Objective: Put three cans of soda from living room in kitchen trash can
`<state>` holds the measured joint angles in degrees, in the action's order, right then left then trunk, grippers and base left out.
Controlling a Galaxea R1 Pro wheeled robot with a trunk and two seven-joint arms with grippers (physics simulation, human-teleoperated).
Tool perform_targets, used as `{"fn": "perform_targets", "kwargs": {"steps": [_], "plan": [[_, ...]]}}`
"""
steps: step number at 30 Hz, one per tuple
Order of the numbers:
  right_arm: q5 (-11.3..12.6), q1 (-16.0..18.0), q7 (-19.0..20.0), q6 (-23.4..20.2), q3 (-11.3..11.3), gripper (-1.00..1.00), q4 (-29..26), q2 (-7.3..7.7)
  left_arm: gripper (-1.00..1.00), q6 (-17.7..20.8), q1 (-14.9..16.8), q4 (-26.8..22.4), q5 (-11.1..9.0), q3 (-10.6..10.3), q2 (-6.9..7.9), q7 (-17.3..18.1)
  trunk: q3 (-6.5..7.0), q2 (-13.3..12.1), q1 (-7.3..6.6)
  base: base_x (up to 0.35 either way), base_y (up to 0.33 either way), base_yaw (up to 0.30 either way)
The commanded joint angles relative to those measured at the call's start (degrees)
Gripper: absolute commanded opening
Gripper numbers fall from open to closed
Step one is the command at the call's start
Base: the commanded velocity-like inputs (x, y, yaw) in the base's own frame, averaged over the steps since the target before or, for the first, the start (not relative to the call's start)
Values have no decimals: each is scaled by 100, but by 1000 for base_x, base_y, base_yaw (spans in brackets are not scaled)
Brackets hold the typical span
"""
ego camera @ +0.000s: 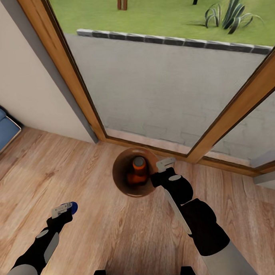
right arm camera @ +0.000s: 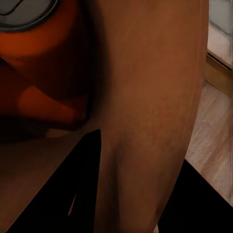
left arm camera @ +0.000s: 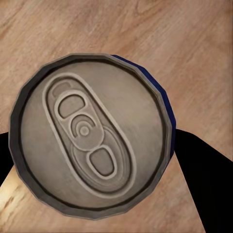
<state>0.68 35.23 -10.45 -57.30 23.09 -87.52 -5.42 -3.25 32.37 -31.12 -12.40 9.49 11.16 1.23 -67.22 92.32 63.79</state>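
The left tool (ego camera: pixel 64 209) pinched the dark blue can (left arm camera: pixel 92 136) above the plank floor (ego camera: pixel 117 234). The right tool (ego camera: pixel 166 165) gripped the bin (ego camera: pixel 119 182) at its rim's 2 o'clock; orange cans (ego camera: pixel 138 171) lay inside. Glass doors (ego camera: pixel 159 92) stood beyond at 12 o'clock. How many orange cans was hard to make out.

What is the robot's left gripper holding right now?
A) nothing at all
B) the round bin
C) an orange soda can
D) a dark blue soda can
D: the left gripper is closed on the dark blue can, whose silvery top and blue side show between the dark fingers in the left wrist view; an orange can sits inside the bin.
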Motion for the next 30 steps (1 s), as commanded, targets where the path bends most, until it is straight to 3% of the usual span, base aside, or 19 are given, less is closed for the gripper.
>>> {"fn": "perform_targets", "kwargs": {"steps": [1,23,30], "plan": [[55,1,0,8,3,-100,-2,0,-100,0,-1,1,0,0,0,0,23,-42,-23,0,0,0],[54,-5,-1,8,6,-100,-2,-2,-100,0,-1,1,0,0,0,0,611,-924,-506,0,0,0],[49,-6,0,8,3,-100,-2,0,-100,0,-1,1,1,0,-2,0,740,-1165,-638,0,0,0]]}}
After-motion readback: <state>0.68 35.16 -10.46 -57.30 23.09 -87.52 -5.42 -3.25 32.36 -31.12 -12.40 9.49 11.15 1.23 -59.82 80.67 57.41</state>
